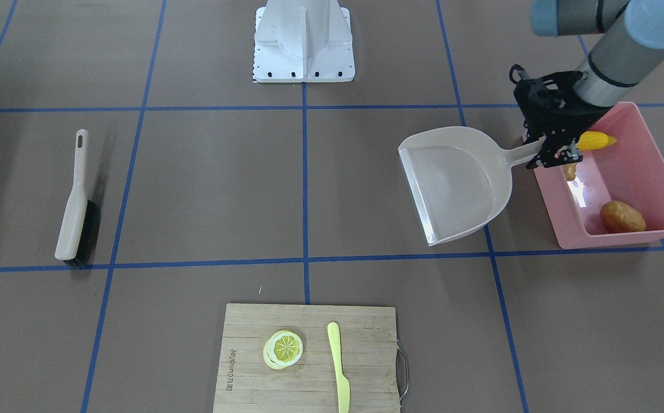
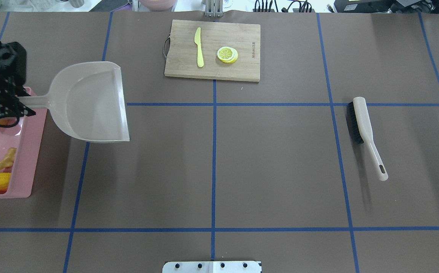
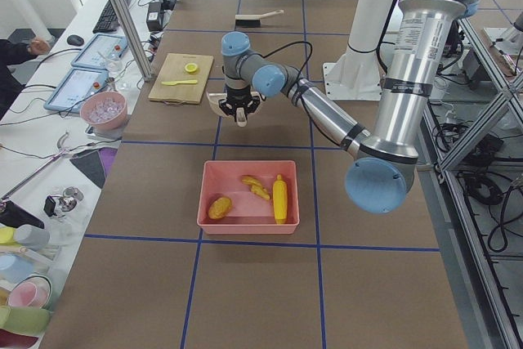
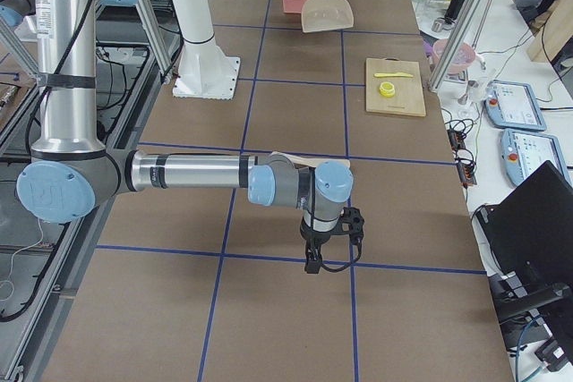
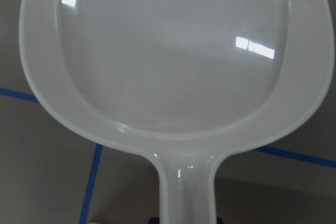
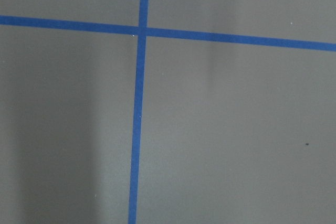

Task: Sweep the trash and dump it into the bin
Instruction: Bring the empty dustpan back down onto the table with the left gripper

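The pink bin (image 1: pixel 624 240) stands at the table's end on my left and also shows in the overhead view (image 2: pixel 33 151). In it lie the yellow corn cob (image 1: pixel 596 140), the tan ginger root (image 2: pixel 7 159) and the brown potato (image 1: pixel 622 217). My left gripper (image 1: pixel 550 154) is over the bin's edge, shut on the handle of the empty beige dustpan (image 1: pixel 452 183), whose pan reaches out over the table beside the bin. The left wrist view shows the bare pan (image 5: pixel 173 56). My right gripper (image 4: pixel 312 266) shows only in the exterior right view, low over the table; it is open and empty.
A beige hand brush (image 1: pixel 74 212) with black bristles lies on the table on my right side. A wooden cutting board (image 1: pixel 309 390) with a lemon slice (image 1: pixel 282 349) and a yellow knife (image 1: pixel 338 367) sits at the far edge. The robot base (image 1: pixel 303 40) is at the near edge.
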Available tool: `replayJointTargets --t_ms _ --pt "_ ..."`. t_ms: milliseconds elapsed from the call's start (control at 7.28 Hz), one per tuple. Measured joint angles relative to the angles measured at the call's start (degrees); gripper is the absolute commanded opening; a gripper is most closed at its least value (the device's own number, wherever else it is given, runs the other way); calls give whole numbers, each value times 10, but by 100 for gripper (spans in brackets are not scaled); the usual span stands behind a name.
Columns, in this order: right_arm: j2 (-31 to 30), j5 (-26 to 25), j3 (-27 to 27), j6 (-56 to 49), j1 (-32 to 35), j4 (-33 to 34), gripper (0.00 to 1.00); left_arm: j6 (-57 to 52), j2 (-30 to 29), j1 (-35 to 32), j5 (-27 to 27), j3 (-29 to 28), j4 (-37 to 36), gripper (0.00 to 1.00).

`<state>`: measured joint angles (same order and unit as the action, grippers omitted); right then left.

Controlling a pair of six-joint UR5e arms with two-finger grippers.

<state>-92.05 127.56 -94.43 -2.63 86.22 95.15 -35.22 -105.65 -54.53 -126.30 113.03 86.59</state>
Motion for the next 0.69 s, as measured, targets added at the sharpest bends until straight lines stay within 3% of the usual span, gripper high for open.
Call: replayJointTargets --t_ms 412,687 --pt "15 0 2 0 -7 -1 100 11 -74 89 6 -61 24 0" --pt "14 0 5 1 -7 -27 100 75 -73 127 6 -73 95 0"
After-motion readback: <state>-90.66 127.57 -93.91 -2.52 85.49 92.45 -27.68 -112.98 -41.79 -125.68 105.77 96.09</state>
